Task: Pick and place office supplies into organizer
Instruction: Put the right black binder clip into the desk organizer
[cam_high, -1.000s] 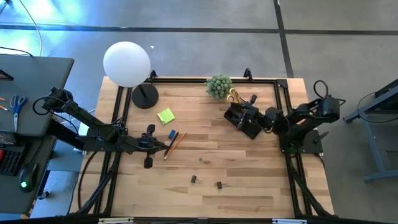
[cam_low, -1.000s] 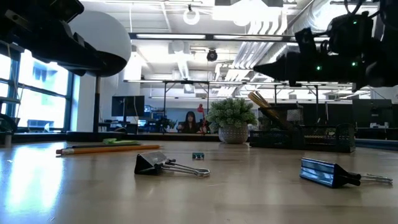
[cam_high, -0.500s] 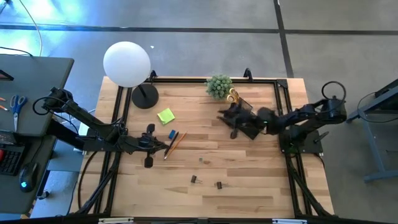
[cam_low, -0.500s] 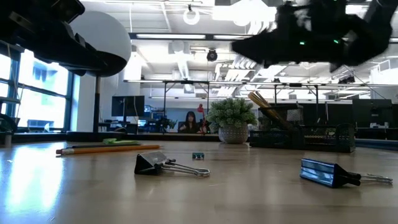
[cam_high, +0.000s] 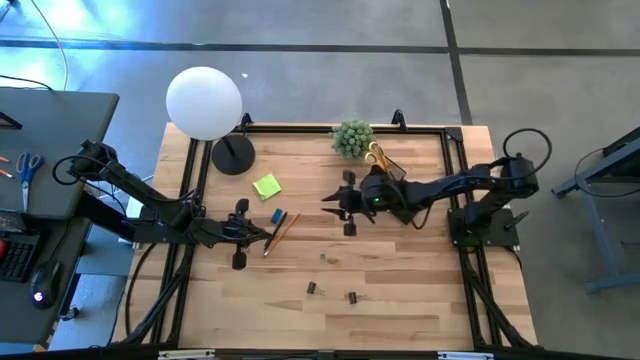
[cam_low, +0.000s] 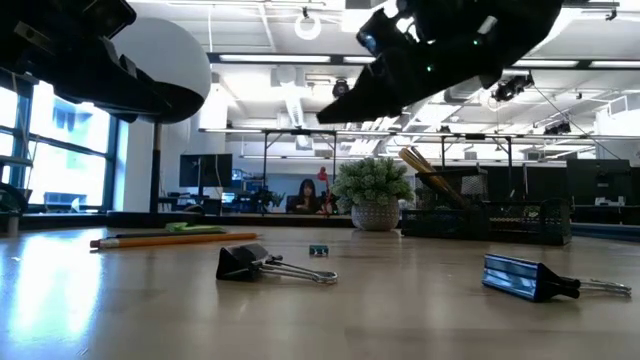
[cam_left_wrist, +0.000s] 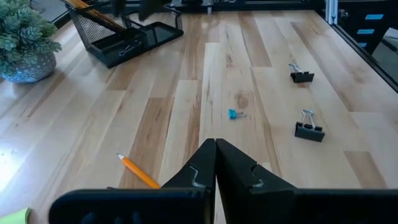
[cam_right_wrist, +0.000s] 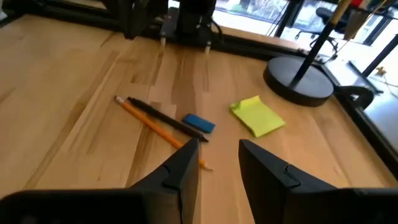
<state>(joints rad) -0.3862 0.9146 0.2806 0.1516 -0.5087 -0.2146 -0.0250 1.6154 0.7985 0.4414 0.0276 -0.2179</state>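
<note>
A lime-green sticky-note pad (cam_high: 266, 186) (cam_right_wrist: 257, 116), a small blue block (cam_high: 277, 214) (cam_right_wrist: 199, 123) and an orange and a dark pencil (cam_high: 281, 229) (cam_right_wrist: 155, 120) lie flat on the table's left half. Two dark binder clips (cam_high: 311, 288) (cam_high: 352, 297) lie toward the near edge. The black mesh organizer (cam_high: 392, 172) (cam_left_wrist: 127, 43) stands at the far right with yellow-handled scissors (cam_high: 375, 155) upright in it. My right gripper (cam_high: 332, 197) (cam_right_wrist: 217, 146) hangs open above the table's middle, fingers toward the pencils. My left gripper (cam_high: 264, 238) (cam_left_wrist: 216, 144) is shut beside the pencils' near ends.
A potted plant (cam_high: 351, 138) stands at the far edge next to the organizer. A lamp with a white globe (cam_high: 205, 102) and a round black base (cam_high: 232, 155) stands at the far left. A tiny teal piece (cam_high: 323, 258) lies mid-table. A black frame (cam_high: 300, 128) borders the table.
My right gripper has left the organizer and swung out toward the table's left. It has tipped down a little from about level and now hangs over the table's middle. Its fingers keep the same gap. No object has moved.
</note>
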